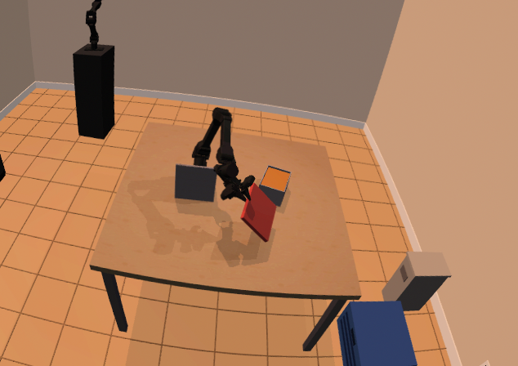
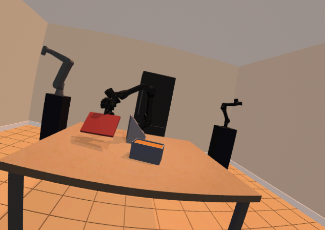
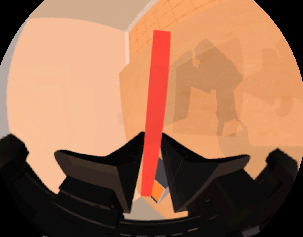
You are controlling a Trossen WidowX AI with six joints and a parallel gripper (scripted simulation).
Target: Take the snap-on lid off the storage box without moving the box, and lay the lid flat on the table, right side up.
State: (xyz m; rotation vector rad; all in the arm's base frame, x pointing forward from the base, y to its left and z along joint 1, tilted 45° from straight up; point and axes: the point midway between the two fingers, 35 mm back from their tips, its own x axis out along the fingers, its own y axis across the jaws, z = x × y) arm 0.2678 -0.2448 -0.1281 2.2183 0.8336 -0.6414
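The red lid point(image 1: 260, 216) point(image 2: 100, 125) point(image 3: 158, 89) is a flat slab held in the air above the table point(image 1: 167, 270) point(image 2: 183, 180), steeply tilted. In the wrist view it shows edge-on between the fingers. My gripper point(image 1: 249, 198) point(image 2: 108, 113) point(image 3: 153, 136) is shut on the lid near one edge. The storage box point(image 1: 274, 195) point(image 2: 146, 153) point(image 3: 162, 171) is dark blue-grey, open on top, with an orange inside, and stands upright on the table. The lid is apart from the box, off to its side, and partly overlaps it in the top view. Which face of the lid is its top I cannot tell.
A grey upright panel point(image 1: 195, 182) point(image 2: 134, 131) stands on the table beside the arm's base, on the other side of the gripper from the box. A blue cabinet point(image 1: 378, 332) and a grey bin point(image 1: 422, 288) stand on the floor beyond the table's corner.
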